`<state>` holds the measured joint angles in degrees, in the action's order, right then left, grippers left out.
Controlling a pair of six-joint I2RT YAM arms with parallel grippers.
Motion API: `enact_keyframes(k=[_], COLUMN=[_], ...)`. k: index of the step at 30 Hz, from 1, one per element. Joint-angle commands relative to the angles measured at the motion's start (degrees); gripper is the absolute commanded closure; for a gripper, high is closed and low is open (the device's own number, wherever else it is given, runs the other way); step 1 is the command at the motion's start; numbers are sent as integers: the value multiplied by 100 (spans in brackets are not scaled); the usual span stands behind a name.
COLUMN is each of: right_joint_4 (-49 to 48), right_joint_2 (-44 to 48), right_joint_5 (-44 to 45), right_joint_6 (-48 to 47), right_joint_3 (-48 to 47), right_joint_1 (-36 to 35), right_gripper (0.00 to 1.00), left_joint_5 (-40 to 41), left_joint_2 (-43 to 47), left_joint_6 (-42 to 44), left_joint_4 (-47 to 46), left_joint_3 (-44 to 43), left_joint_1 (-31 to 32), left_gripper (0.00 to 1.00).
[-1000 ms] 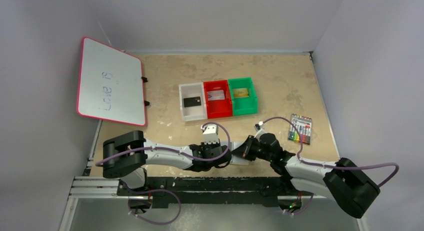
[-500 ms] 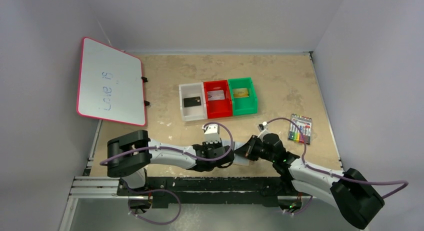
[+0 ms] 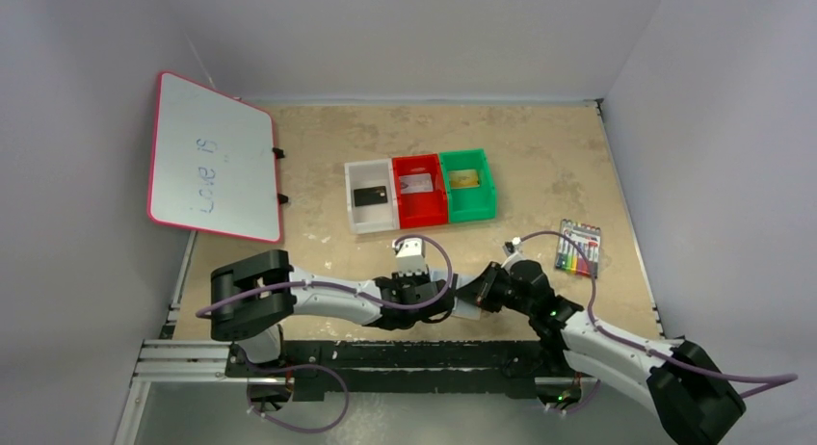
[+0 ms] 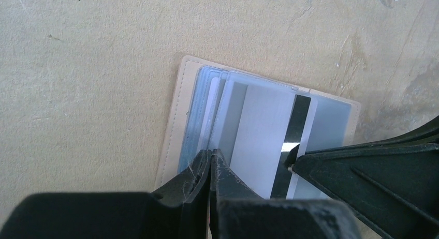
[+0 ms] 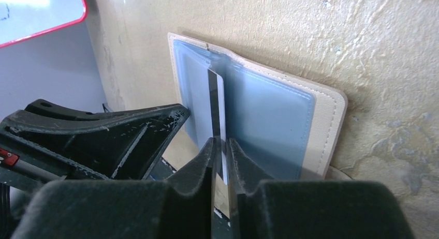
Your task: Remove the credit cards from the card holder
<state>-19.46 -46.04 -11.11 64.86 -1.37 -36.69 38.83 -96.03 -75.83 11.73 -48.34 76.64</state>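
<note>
Right gripper [image 5: 220,146]: fingers drawn in on a pale striped card [image 5: 217,102], which lies nearly flat at the tips, its striped edge sticking out of a sleeve of the open card holder [image 5: 279,120]. Left gripper [image 4: 209,159]: fingers pressed together with no gap, tips down on the holder's left panel, just beside the striped card. From the left wrist view the card lies flat across the holder's middle, dark stripe toward the right gripper's side, with more pale cards layered in the sleeves to its left. The holder lies flat on the table [image 3: 540,156], blue-grey panels up, tan border showing all round. It sits at the near edge, midway between the two bases and mostly hidden under the wrists in the top view. Left arm [image 3: 328,296] runs low and nearly level from its base on the left, wrist turned down at the holder. Right arm [image 3: 597,334] reaches in low from the lower right, elbow bent, gripper pointing left to meet the other. Farther out: white bin [image 3: 350,199] with a black card [image 3: 370,196], red bin [image 3: 424,212] with a silvery card [image 3: 415,183], green bin [image 3: 472,206] with a gold card [image 3: 464,179]. Whiteboard [image 3: 212,156] far left, marker pack [image 3: 579,248] right.
</note>
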Motion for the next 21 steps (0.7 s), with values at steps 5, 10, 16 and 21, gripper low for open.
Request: enact_keyframes(k=[5, 10, 16, 21], right_joint_4=[-1194, -1945, -1997, -888], right_joint_2=[-628, -1294, -1400, -724], right_joint_5=[-43, -15, 139, 423], right_joint_6=[206, 428, 493, 292], right_joint_3=[13, 124, 172, 67], right_joint_1=[21, 21, 19, 19], right_gripper=[76, 77, 91, 93], left_joint_5=[-280, -273, -212, -162], left_joint_2=[-403, -412, -383, -382], left_joint_6=[227, 219, 172, 99], left_joint_4=[651, 682, 778, 860], left_joint_3=[-11, -39, -44, -57], left_joint_1=[16, 35, 40, 44], left_gripper=[100, 100, 100, 100])
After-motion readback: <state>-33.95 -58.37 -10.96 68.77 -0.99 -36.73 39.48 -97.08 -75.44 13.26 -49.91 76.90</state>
